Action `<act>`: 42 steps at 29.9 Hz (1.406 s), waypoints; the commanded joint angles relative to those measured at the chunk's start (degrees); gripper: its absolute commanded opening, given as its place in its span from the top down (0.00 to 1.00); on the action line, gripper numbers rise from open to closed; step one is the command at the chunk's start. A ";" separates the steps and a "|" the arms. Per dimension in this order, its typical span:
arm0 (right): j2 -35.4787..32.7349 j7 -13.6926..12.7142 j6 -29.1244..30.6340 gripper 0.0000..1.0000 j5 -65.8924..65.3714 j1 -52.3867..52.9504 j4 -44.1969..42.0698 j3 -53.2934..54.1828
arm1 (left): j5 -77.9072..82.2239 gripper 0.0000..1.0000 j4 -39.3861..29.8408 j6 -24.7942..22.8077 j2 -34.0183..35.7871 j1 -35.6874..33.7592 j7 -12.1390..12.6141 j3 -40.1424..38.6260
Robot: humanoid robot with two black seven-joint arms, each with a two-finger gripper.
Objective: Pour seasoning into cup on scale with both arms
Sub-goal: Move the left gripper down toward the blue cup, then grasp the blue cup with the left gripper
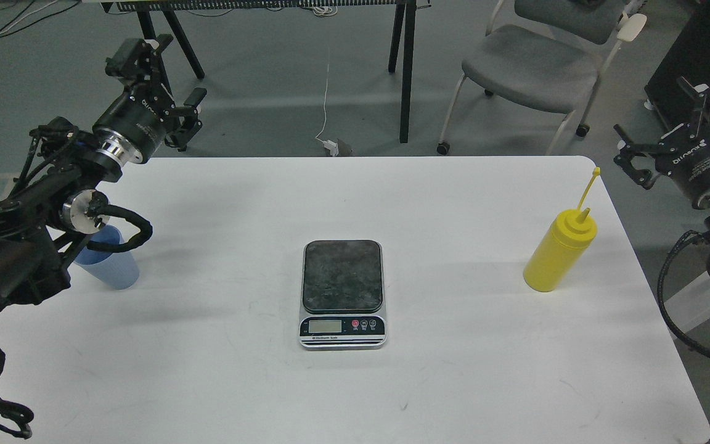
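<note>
The scale [342, 295] lies in the middle of the white table [355, 203] with nothing on its dark platform. A light blue ribbed cup [113, 266] stands upright at the left, partly hidden behind my left arm. The yellow seasoning bottle [557, 253] stands upright at the right, its cap strap sticking up. My left gripper [167, 80] hovers open and empty beyond the table's far left edge, well above and behind the cup. Off the table's right edge, my right gripper [663, 126] is open and empty, a little right of and behind the bottle.
A grey chair [534, 68] and the black legs of a frame [405, 68] stand on the floor behind the table. A white cable [326, 98] hangs down to a plug. A black cabinet [700, 49] is at the far right.
</note>
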 commanded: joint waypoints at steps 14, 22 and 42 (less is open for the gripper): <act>0.01 0.09 0.00 0.00 -0.04 -0.08 0.07 0.00 | 1.14 0.00 0.53 -0.18 0.90 -0.39 0.01 3.78; 0.09 0.18 0.00 0.00 -0.04 -0.08 0.07 0.00 | 20.52 0.01 -1.22 -1.85 10.47 -2.77 0.01 10.10; 0.18 0.53 0.00 0.00 -0.04 -0.52 0.07 0.09 | 72.68 0.01 -17.85 12.90 29.47 5.66 0.01 10.63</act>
